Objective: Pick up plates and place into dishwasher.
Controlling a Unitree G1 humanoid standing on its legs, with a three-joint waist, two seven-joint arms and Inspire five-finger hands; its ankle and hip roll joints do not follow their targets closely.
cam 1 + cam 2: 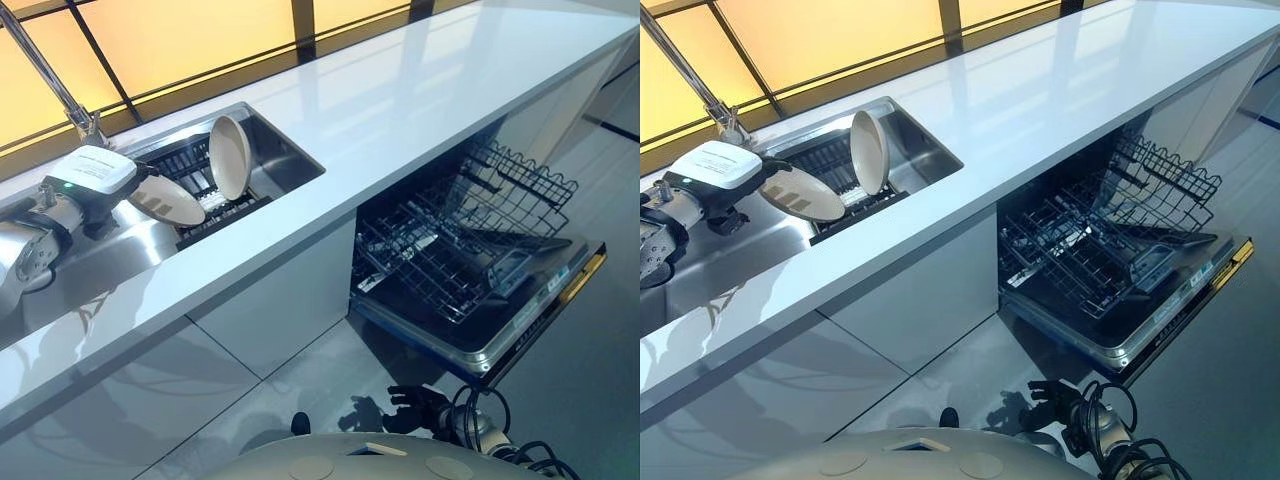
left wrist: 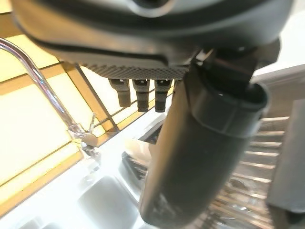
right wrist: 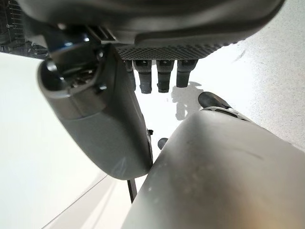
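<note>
two cream plates are in view. one plate (image 1: 230,156) stands on edge, nearly upright, in the dark drying rack (image 1: 205,190) set inside the steel sink (image 1: 285,150). the second plate (image 1: 167,200) lies tilted at the rack's left end, right against the left hand (image 1: 85,190); the hand's fingers are hidden behind its white-topped wrist, so i cannot tell whether they grip the plate. in the left wrist view the fingers (image 2: 143,98) hang short and fairly straight past the thumb, with a pale plate edge (image 2: 138,148) beyond them.

one tall chrome faucet (image 1: 45,75) rises at the sink's back left corner. the right hand (image 1: 1055,400) hangs low over the floor in front of the dishwasher, its fingers loose and holding nothing.

one long white counter (image 1: 430,90) runs from lower left to upper right, glossy, backed by amber window panes (image 1: 190,35) with dark frames. below it sit plain white cabinet fronts (image 1: 290,300) and a grey tiled floor (image 1: 600,390).

one dishwasher (image 1: 480,330) stands open under the counter to the right of the sink, its door folded down and a wire rack (image 1: 450,240) pulled out over it. the counter's front edge overhangs the back of the rack.
</note>
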